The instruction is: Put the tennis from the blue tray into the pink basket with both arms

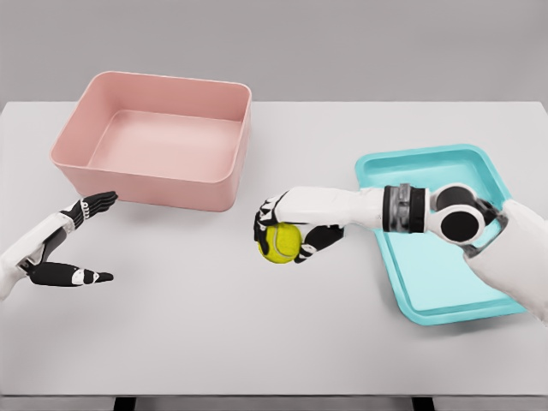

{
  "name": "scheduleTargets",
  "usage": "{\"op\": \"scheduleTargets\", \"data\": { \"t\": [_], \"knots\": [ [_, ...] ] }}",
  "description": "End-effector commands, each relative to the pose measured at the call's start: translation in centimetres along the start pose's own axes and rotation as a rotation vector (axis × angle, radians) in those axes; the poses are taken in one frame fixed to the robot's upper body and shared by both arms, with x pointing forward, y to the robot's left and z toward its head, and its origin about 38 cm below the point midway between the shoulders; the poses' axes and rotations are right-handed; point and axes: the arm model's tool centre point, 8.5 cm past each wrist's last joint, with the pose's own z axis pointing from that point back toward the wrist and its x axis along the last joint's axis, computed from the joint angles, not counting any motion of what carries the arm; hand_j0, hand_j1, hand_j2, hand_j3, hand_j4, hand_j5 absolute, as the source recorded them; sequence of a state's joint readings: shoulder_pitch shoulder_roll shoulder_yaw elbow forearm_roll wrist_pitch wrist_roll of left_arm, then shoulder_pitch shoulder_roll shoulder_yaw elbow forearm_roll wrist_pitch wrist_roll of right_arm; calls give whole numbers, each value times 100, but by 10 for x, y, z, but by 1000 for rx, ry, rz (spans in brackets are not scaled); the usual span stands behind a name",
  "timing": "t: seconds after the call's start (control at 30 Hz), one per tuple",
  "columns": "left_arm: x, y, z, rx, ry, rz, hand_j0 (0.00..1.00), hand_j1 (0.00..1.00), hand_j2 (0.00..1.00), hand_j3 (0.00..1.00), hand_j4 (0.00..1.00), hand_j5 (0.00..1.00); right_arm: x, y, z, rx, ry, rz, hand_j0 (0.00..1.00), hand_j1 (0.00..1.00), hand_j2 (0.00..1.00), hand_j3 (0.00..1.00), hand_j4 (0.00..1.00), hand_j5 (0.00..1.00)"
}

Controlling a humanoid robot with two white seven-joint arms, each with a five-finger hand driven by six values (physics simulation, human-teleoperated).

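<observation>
Over table [171,342], ball [280,243] in right hand [287,229]

White smooth-shelled arms; the right hand [287,229] and left hand [70,244] have black-and-white segmented fingers, with a grey-banded black wrist cuff and round black joint.

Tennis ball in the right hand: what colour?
Yellow-green tennis ball, seen in the head view, held by the right hand.

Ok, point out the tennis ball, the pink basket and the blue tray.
tennis ball [280,242], head view, its exposed yellow front.
pink basket [144,182], head view, near outer wall.
blue tray [432,300], head view, bare floor.
</observation>
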State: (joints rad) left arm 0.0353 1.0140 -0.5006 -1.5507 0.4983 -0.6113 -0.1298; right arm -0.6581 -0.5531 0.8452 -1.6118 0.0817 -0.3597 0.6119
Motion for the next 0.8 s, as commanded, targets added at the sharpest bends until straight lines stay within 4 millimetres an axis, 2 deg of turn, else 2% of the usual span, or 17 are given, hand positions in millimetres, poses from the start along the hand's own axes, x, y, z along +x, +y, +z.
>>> {"op": "scheduleTargets", "data": {
  "t": [0.0,0.03,0.13,0.2,0.23,0.27,0.3,0.33,0.43,0.53,0.67,0.7,0.77],
  "knots": [
    [1,1,0,3,-1,3,100,100,100,100,100,100,3,10,-40,16,-14,-12,40,40,40,40,40,40],
    [1,1,0,1,-1,3,100,100,100,100,100,100,-2,11,-50,18,-4,-18,41,41,41,41,41,41],
    [1,0,0,1,-2,3,100,100,100,100,100,100,-2,13,-57,22,-8,-19,42,42,42,42,42,42],
    [1,0,0,0,-1,4,100,100,100,100,100,100,-3,14,-62,24,-4,-20,52,52,52,52,52,52],
    [1,0,0,0,-1,4,100,100,100,100,100,100,-3,15,-63,30,3,-7,52,52,52,52,52,52],
    [0,-2,0,-3,0,6,100,100,100,100,100,100,-2,15,-64,31,3,0,62,62,62,62,62,62],
    [0,-2,0,-3,0,6,100,100,100,100,100,100,-2,14,-64,31,0,3,67,67,67,67,67,67],
    [-1,-5,-2,-1,-5,13,100,100,100,100,100,100,-2,14,-62,33,-1,10,100,100,100,100,100,100],
    [-2,-11,-5,-8,-15,7,100,100,100,100,100,100,5,10,-57,26,-16,36,100,100,100,100,100,100],
    [-2,-13,-5,-14,-13,2,100,100,100,100,100,100,21,1,-40,19,-35,94,100,100,100,100,100,100],
    [-4,-19,-8,-11,-21,14,100,100,100,100,100,100,21,0,-23,24,-20,118,100,100,100,100,100,100],
    [-4,-20,-8,-14,-21,14,100,100,100,100,100,100,25,-9,-14,-3,-19,135,100,100,100,100,100,100],
    [-4,-21,-7,-16,-20,14,100,100,100,100,100,100,20,-17,2,-30,12,146,100,100,100,100,100,100]
  ]
}}
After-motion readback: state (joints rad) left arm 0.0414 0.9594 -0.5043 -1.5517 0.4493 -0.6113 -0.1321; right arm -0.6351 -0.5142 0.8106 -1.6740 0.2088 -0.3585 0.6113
